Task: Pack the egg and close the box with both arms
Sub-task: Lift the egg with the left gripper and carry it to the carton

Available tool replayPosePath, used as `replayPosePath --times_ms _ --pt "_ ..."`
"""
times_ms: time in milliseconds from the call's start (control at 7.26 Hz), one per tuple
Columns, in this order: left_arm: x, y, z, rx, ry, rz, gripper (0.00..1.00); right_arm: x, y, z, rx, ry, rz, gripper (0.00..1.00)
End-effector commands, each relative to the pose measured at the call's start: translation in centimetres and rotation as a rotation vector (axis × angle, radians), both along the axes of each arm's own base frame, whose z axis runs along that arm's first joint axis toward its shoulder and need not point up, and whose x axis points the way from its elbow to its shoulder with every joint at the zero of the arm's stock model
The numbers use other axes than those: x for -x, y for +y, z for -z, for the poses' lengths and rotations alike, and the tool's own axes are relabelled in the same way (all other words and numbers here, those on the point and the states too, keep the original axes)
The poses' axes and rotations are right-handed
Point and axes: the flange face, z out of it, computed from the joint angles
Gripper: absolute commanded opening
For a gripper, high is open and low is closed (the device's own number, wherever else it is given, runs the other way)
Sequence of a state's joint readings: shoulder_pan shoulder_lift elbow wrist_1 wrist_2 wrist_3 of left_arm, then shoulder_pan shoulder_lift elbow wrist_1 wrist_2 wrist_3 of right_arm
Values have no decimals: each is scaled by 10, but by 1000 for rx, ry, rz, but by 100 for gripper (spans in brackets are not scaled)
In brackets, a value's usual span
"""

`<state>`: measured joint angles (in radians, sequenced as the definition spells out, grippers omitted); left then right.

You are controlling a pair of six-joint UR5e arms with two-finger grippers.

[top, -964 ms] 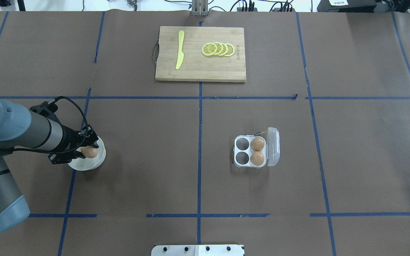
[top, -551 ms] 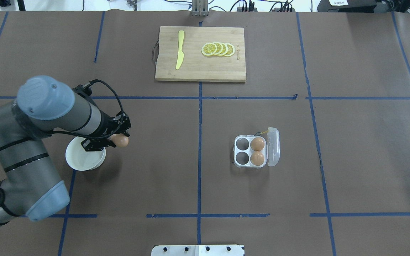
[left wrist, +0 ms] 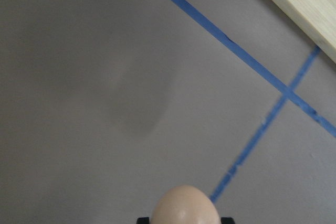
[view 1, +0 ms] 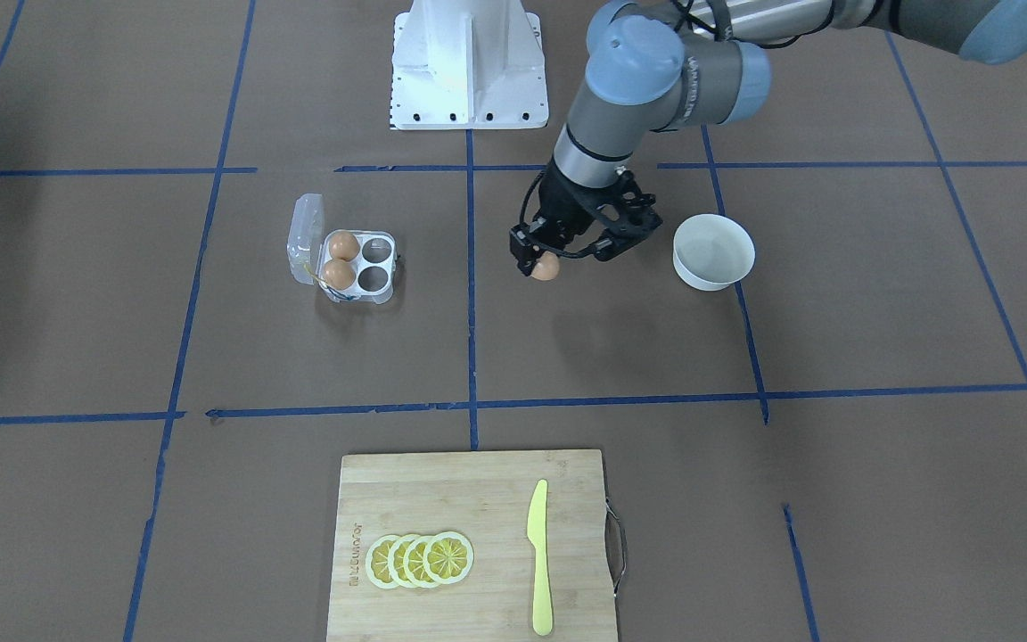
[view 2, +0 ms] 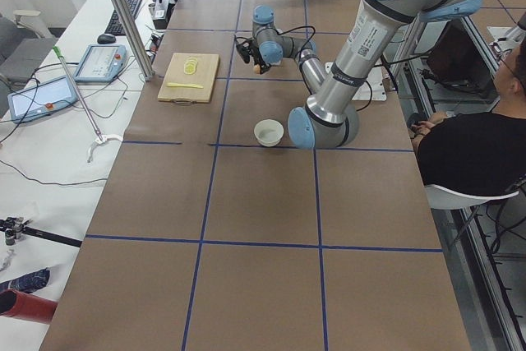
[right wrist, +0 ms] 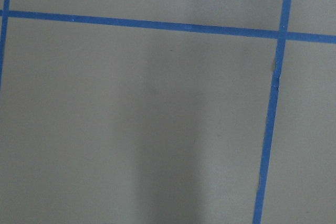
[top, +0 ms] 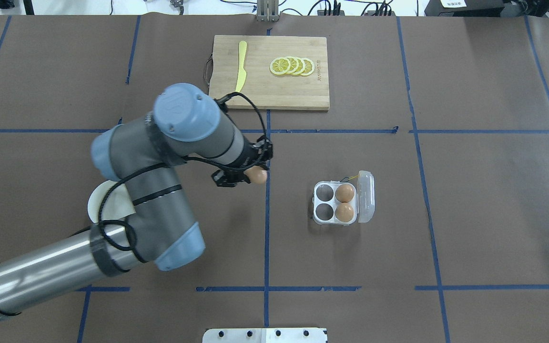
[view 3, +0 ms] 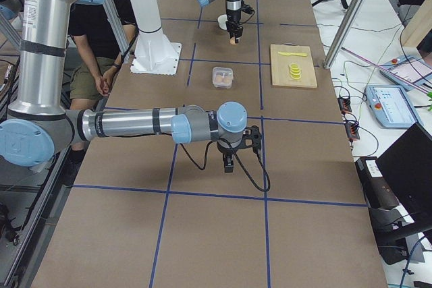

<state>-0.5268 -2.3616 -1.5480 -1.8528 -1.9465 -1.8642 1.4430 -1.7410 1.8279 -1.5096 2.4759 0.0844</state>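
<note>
My left gripper (top: 257, 175) is shut on a tan-brown egg (top: 258, 176) and holds it above the table, over the blue centre line, left of the box. The egg also shows in the front view (view 1: 546, 267) and at the bottom of the left wrist view (left wrist: 185, 206). The clear box (top: 335, 203) lies open, its lid (top: 366, 196) folded out to the right. Two eggs (top: 345, 193) fill its right cells; the two left cells (top: 324, 192) are empty. My right gripper (view 3: 229, 164) shows only in the exterior right view, low over bare table; it is open.
A white bowl (view 1: 714, 251) stands empty at the left, partly hidden under my left arm in the overhead view (top: 100, 206). A wooden cutting board (top: 269, 93) at the back carries a yellow knife (top: 241, 66) and lemon slices (top: 292, 65).
My left gripper has lifted the egg out of the white bowl and carried it rightward toward the box, as far as the centre line. The box and its eggs have not moved.
</note>
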Motion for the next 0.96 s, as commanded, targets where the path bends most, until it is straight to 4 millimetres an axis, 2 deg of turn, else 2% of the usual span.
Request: replayPosePath --times_ms 0,138,551,688,826 --pt "-63 13 62 -15 34 -49 0 2 0 1 2 -9 4 100" --pt "-73 26 62 -23 32 -62 0 2 0 1 2 -12 4 100" --pt "-82 22 64 -64 79 -48 0 3 4 -1 9 -22 8 100" --pt "-85 19 60 -73 67 -29 3 3 4 -1 9 -22 8 100" --pt "-86 19 61 -82 67 -34 15 2 5 -2 12 -21 8 100"
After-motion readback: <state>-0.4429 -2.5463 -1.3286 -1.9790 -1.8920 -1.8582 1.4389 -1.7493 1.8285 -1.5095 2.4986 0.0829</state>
